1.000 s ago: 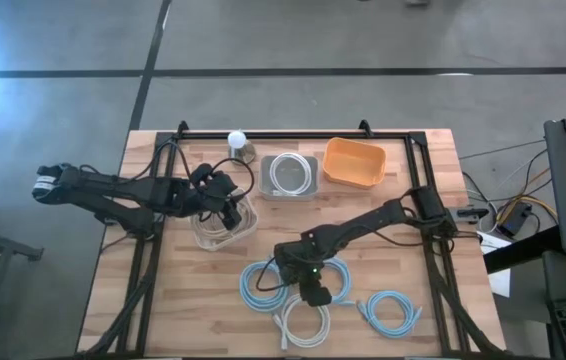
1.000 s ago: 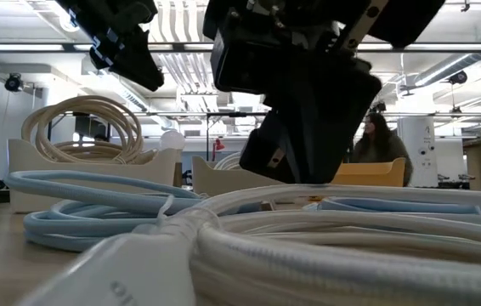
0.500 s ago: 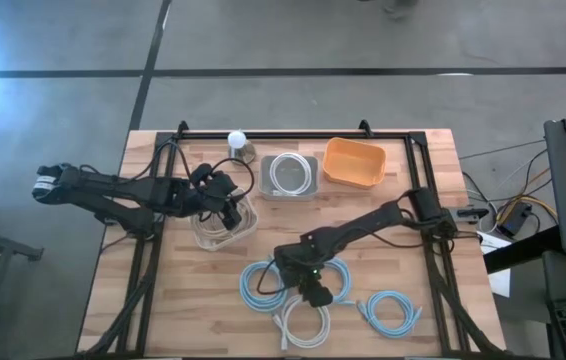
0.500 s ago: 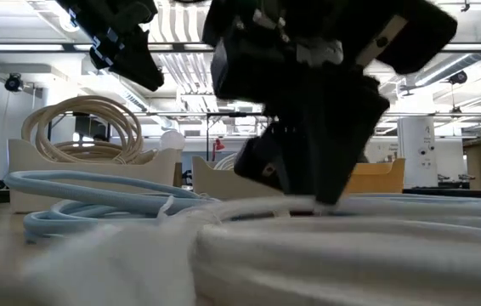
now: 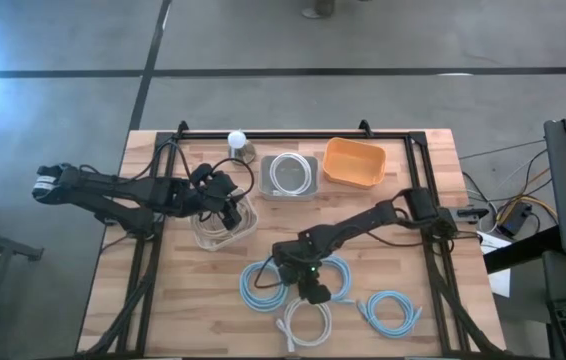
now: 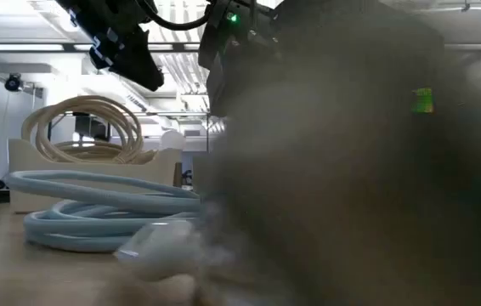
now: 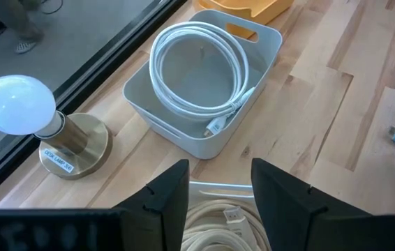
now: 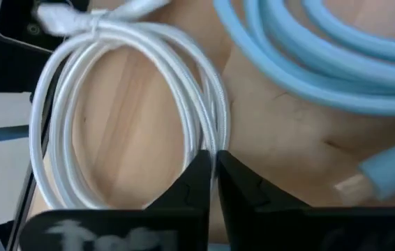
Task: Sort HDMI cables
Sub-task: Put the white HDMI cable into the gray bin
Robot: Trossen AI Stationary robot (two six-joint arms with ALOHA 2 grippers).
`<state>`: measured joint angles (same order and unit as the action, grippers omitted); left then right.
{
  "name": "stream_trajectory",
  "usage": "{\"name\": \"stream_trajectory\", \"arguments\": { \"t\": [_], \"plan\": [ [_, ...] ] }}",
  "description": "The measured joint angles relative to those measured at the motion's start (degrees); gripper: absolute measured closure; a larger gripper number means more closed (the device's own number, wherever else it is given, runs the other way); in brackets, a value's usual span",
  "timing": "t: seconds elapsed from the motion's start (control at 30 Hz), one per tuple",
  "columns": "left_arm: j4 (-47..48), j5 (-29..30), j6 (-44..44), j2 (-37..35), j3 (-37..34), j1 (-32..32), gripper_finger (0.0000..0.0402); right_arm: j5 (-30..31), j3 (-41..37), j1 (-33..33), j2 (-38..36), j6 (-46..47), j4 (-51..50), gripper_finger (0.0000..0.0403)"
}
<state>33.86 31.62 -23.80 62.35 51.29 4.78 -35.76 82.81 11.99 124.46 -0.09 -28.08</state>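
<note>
My right gripper (image 5: 312, 293) stands over the near middle of the table, shut on a white HDMI cable coil (image 5: 307, 324). Light blue coils (image 5: 337, 279) lie beside it on the wood at the left (image 5: 262, 285), under the arm and at the right (image 5: 391, 310). My left gripper (image 7: 218, 187) hangs open above a pale bin (image 5: 225, 226) holding beige coils (image 6: 83, 127), touching nothing. Another white coil (image 7: 197, 70) lies in the grey bin (image 5: 291, 176). The orange bin (image 5: 353, 162) sits at the far right. My right gripper pinches the white coil's bundled strands at the coil's far side (image 8: 215, 143) between its two shut fingers, coming from above and pointing down, across the strands. The rest of the loop (image 8: 58, 139) spreads out beyond the fingers, its plug (image 6: 151, 246) low by the table.
A lamp with a white bulb (image 5: 237, 142) stands at the far edge, left of the grey bin. A black frame rail (image 5: 293, 131) runs along the far side. In the low view the right arm (image 6: 351, 153) blocks most of the picture. Bare wood shows at the near left (image 5: 183, 310).
My right gripper has come down onto the white coil, so that it now fills the low view. The thick white strands that lay in the low view's foreground have shifted; only the plug shows there now.
</note>
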Motion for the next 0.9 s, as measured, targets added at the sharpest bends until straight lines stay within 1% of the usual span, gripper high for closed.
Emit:
{"name": "stream_trajectory", "arguments": {
  "t": [0.13,0.23,0.47,0.6,0.73,0.83,0.9],
  "plan": [
    [0.0,0.0,0.0,0.0,0.0,0.0,0.0241,0.4,-0.1,-1.0,-0.7,1.7,-0.6,0.0393],
    [0.0,0.0,0.1,0.0,0.0,0.0,0.0241,1.8,-0.1,-1.9,-1.9,1.6,-1.5,0.0394],
    [0.0,1.3,1.3,0.0,0.0,0.0,0.0241,13.5,-0.1,-3.2,-6.5,-1.2,-8.5,0.0394],
    [0.0,1.5,1.3,0.0,0.0,0.0,0.0241,19.1,-0.1,-3.3,-9.3,-0.2,-11.5,0.0394],
    [0.0,1.5,1.2,0.0,0.0,0.0,0.0241,20.6,-0.1,-2.5,-9.9,-0.1,-11.7,0.0391],
    [0.0,1.5,1.2,0.0,0.0,-0.1,0.0241,20.7,-0.1,-2.3,-9.3,0.1,-11.9,0.0374],
    [0.0,1.5,1.2,0.0,0.0,-0.1,0.0241,23.0,-0.3,-2.2,-9.2,0.1,-12.2,0.0362]
  ]
}}
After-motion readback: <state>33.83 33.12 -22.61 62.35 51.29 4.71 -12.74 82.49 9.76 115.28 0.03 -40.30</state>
